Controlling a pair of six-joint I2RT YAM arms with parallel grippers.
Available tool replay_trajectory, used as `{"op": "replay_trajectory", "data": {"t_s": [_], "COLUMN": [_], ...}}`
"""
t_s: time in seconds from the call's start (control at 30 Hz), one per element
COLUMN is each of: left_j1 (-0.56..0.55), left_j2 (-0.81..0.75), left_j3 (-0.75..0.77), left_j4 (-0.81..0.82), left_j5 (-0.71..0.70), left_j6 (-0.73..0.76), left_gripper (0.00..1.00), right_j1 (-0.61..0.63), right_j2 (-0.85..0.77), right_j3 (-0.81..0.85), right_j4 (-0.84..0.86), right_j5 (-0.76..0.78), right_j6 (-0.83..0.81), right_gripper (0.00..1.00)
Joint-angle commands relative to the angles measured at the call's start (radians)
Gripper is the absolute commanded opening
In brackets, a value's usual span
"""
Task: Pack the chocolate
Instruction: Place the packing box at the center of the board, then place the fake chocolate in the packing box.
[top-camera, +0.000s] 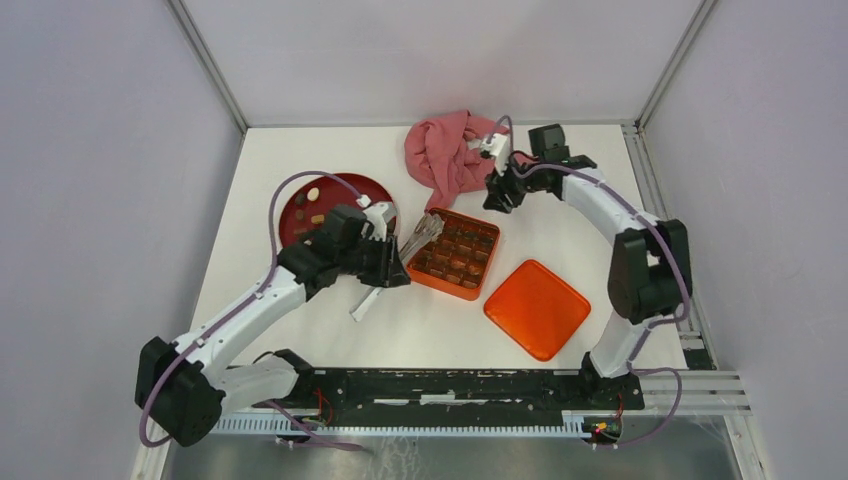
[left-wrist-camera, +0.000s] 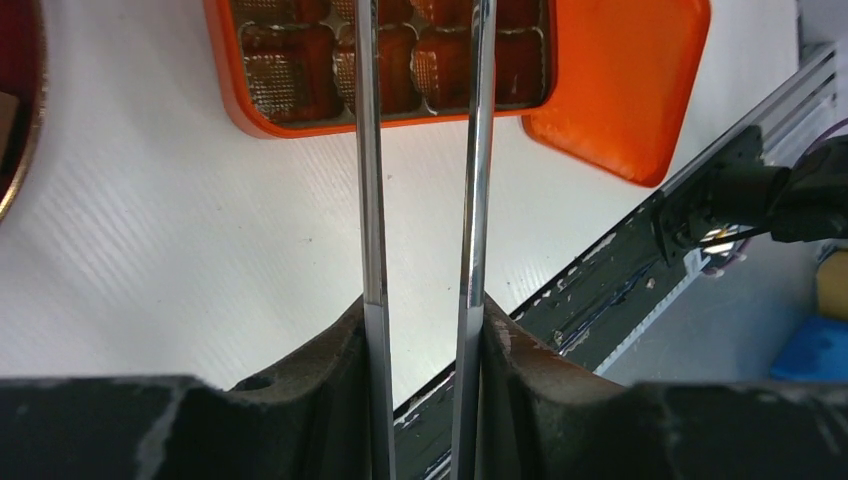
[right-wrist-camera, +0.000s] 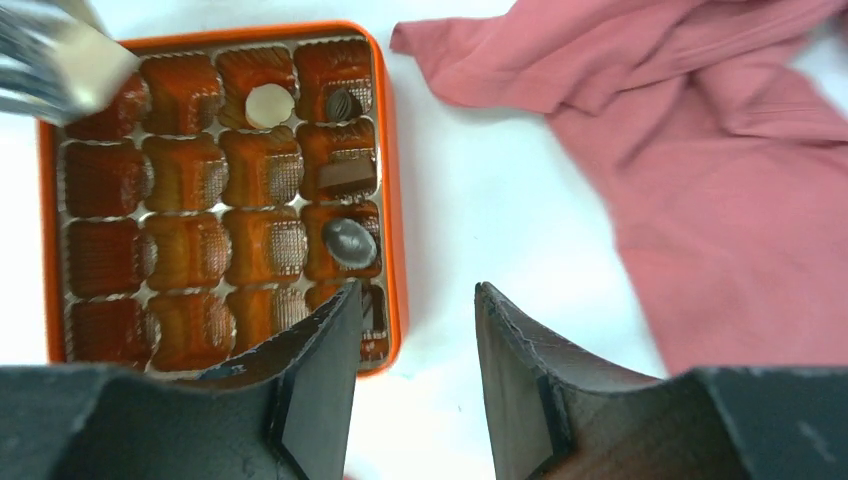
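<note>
Several chocolate pieces, dark ones and one cream, sit in the back cells of the orange gridded tin. More chocolate lies on the dark-red plate. My left gripper is shut on metal tongs, whose tips reach over the tin's left corner. No piece shows between the tong tips. My right gripper is open and empty, hovering over the white table between the tin's edge and the pink cloth.
The tin's orange lid lies on the table to the right of the tin. The crumpled pink cloth lies at the back, close to the right gripper. A black rail runs along the table's near edge.
</note>
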Motion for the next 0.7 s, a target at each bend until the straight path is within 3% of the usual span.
{"op": "replay_trajectory", "data": {"t_s": [0.0, 0.1, 0.27, 0.67], "left_j1": [-0.088, -0.126, -0.177, -0.237], "left_j2": [0.063, 0.115, 0.192, 0.342], "left_j3": [0.075, 0.087, 0.138, 0.259], "left_j4": [0.053, 0.053, 0.019, -0.074], "left_j5": [-0.132, -0.172, -0.252, -0.361], "left_j6": [-0.050, -0.052, -0.039, -0.025], "left_gripper": [0.02, 0.02, 0.02, 0.02], "right_j1": [-0.073, -0.093, -0.112, -0.114], "right_j2": [-0.208, -0.340, -0.510, -0.461], "right_j3": [-0.063, -0.203, -0.480, -0.425], "right_j4": [-0.028, 0.030, 0.287, 0.144], "right_j5": [-0.150, -0.227, -0.287, -0.307], "right_j6": [-0.010, 0.014, 0.094, -0.023], "right_gripper": [0.51, 0.52, 0.58, 0.59]}}
